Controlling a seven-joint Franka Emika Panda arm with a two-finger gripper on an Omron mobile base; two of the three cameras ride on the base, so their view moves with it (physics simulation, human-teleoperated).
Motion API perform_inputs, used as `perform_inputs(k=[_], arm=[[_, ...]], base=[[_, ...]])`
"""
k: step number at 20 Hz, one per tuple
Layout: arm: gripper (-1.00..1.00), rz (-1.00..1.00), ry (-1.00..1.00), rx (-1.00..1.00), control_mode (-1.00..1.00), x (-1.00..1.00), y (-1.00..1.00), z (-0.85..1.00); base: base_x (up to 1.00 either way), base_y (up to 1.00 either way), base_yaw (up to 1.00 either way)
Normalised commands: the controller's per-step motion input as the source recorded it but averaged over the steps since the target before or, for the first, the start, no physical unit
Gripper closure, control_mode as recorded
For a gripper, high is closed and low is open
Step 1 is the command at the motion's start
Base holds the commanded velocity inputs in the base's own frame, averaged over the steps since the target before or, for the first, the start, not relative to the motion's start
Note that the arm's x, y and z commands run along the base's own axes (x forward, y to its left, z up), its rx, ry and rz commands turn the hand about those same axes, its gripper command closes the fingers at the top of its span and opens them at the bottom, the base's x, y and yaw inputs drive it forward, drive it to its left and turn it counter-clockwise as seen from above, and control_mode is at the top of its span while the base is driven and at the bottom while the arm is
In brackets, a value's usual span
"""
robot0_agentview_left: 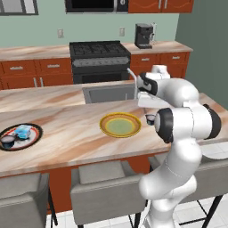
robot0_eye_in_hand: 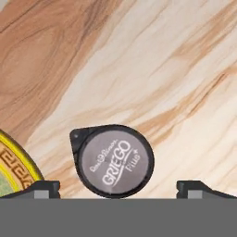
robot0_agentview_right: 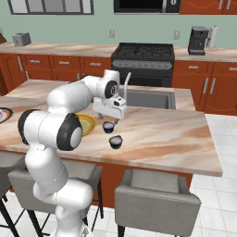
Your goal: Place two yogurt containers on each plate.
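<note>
My gripper [robot0_eye_in_hand: 118, 187] hung above the counter [robot0_eye_in_hand: 185, 69] with its jaws spread wide and nothing between them, one fingertip on each side of a dark yogurt cup [robot0_eye_in_hand: 113, 160] with a pale lid. That cup stood just beside the rim of the yellow plate [robot0_eye_in_hand: 11, 169], on bare counter. In the right base view I could see it [robot0_agentview_right: 108, 126] below the hand, and a second dark cup [robot0_agentview_right: 115, 141] a little nearer the counter's front edge. The yellow plate [robot0_agentview_left: 120, 124] was empty, while the black and red plate [robot0_agentview_left: 20, 136], well apart down the counter, already carried a light blue item [robot0_agentview_left: 23, 131] and a dark cup [robot0_agentview_left: 7, 141].

I judged the cup sat low in the hand view, so I wanted it centred between the fingertips before descending straight, closing gently on its sides, and lifting clear of the plate rim.
</note>
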Motion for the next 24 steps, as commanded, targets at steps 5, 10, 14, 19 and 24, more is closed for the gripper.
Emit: perform_inputs(k=[5, 10, 14, 19, 24], arm=[[-1.0, 0.18, -0.2, 0.0, -1.0, 0.05, -0.01, -0.38], [-1.0, 0.17, -0.06, 0.0, -1.0, 0.0, 0.0, -0.28], [-1.0, 0.13, 0.0, 0.0, -1.0, 0.0, 0.02, 0.0], [-1.0, 0.17, 0.0, -0.01, -1.0, 0.03, 0.05, -0.15], [-1.0, 0.17, 0.0, 0.0, -1.0, 0.0, 0.04, -0.2]], base=[[0.0, 0.0, 0.0], [0.0, 0.0, 0.0], [0.0, 0.0, 0.0], [0.0, 0.0, 0.0], [0.0, 0.0, 0.0]])
